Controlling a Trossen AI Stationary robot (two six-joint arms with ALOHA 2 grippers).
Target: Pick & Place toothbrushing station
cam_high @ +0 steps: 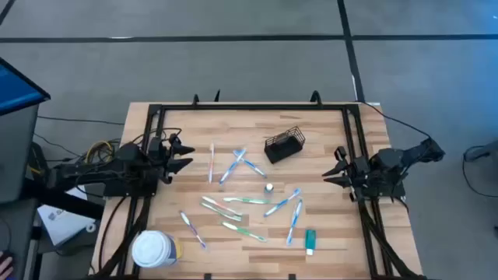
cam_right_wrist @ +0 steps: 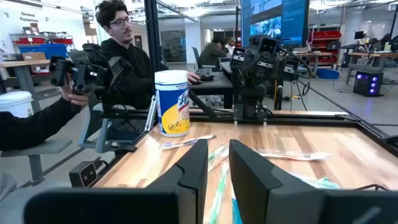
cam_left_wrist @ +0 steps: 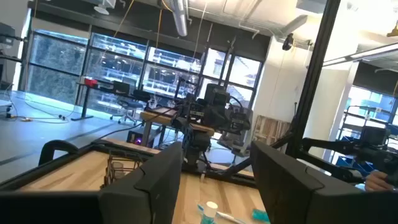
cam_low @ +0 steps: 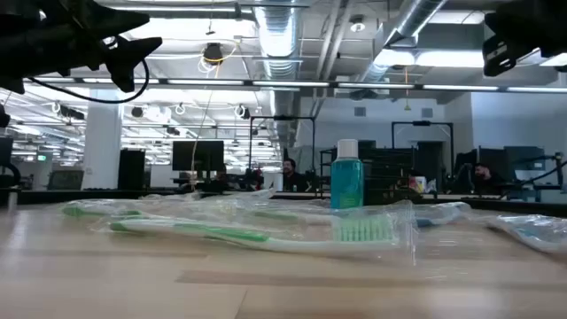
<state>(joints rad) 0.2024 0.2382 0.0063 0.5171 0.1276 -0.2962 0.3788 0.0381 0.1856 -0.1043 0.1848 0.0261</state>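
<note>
The caddy (cam_high: 284, 145) lies tipped near the bench's (cam_high: 327, 128) far edge, brushes (cam_high: 233, 204) lie flat mid-bench, and with left fingers (cam_high: 182, 154) apart and right fingers (cam_high: 333, 171) nearly together, a thin brush could slip from a pinch.

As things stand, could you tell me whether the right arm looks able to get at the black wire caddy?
Probably yes. The right end effector waits at the table's right edge, holding nothing, and the caddy lies beside it with bare wood between them; the toothbrushes lie lower down, off that line.
</note>
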